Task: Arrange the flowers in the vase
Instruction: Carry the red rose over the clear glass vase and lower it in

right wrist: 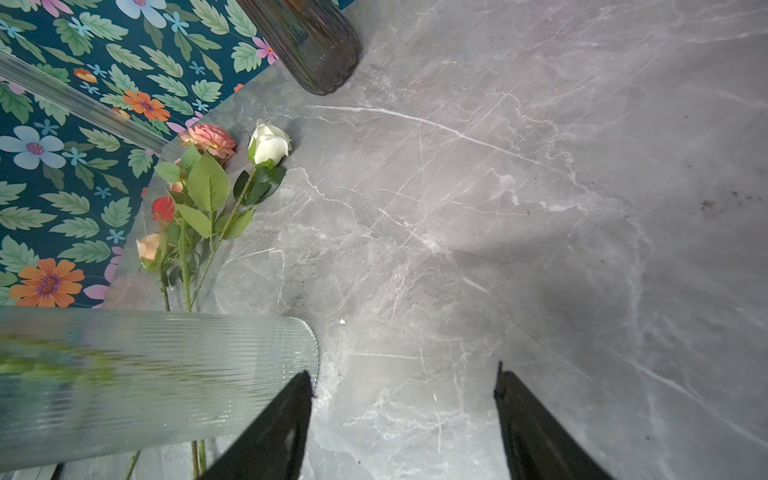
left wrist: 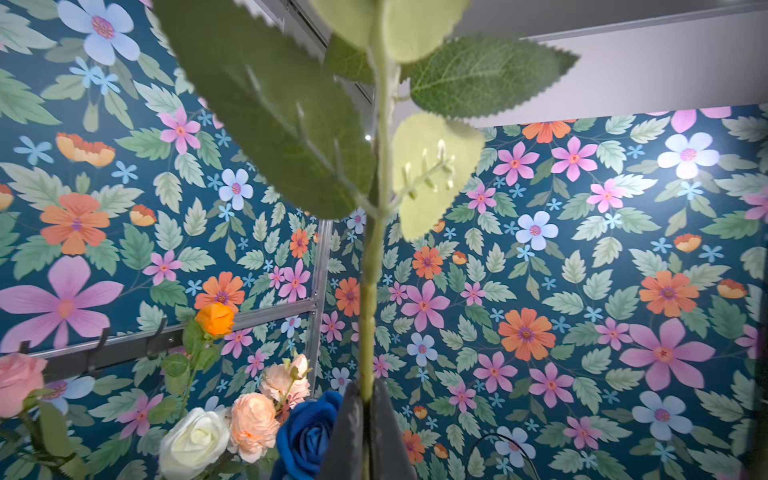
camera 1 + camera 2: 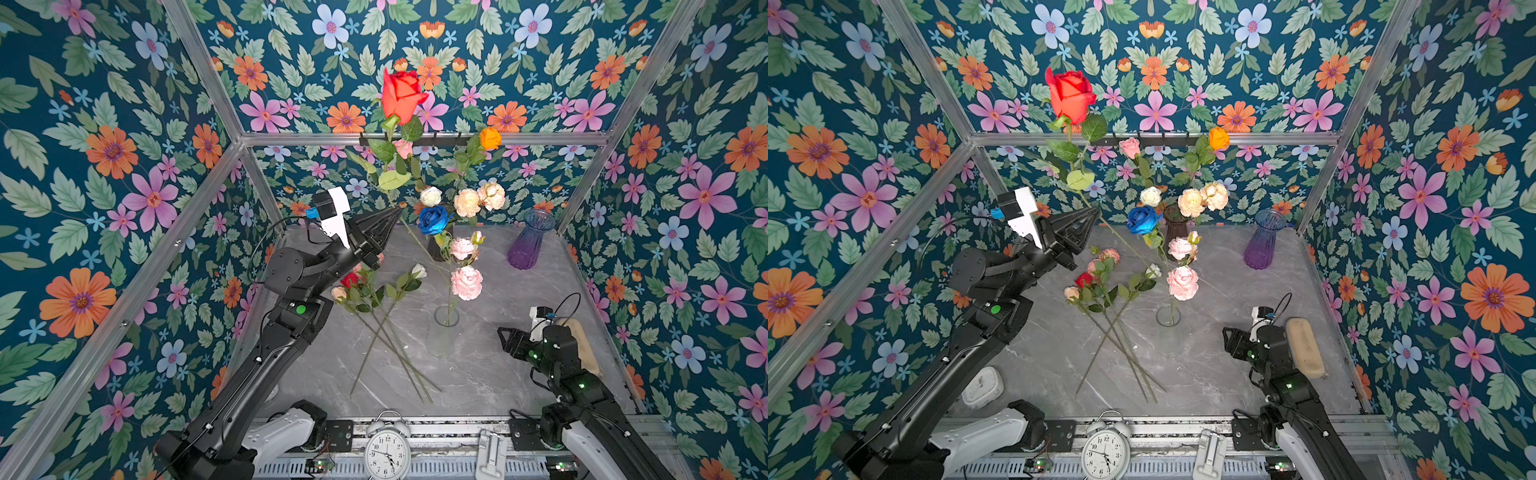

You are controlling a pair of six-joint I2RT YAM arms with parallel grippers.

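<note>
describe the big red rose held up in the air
The red rose looks artificial: a half-open orange-red head on a thin green stem with serrated fabric-like leaves, one showing its pale underside. It is held tilted, head up. The left gripper has its jaws shut on the stem below the leaves; the lower stem slants down.

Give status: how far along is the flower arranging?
Done: the dark vase holds blue, white, peach and orange blooms; the clear vase holds pink peonies. In hand: the left hand is shut on the red rose stem, raised above the table. Left: several loose flowers lie crossed on the table; the purple vase is empty; the right hand is open, holding nothing.
</note>
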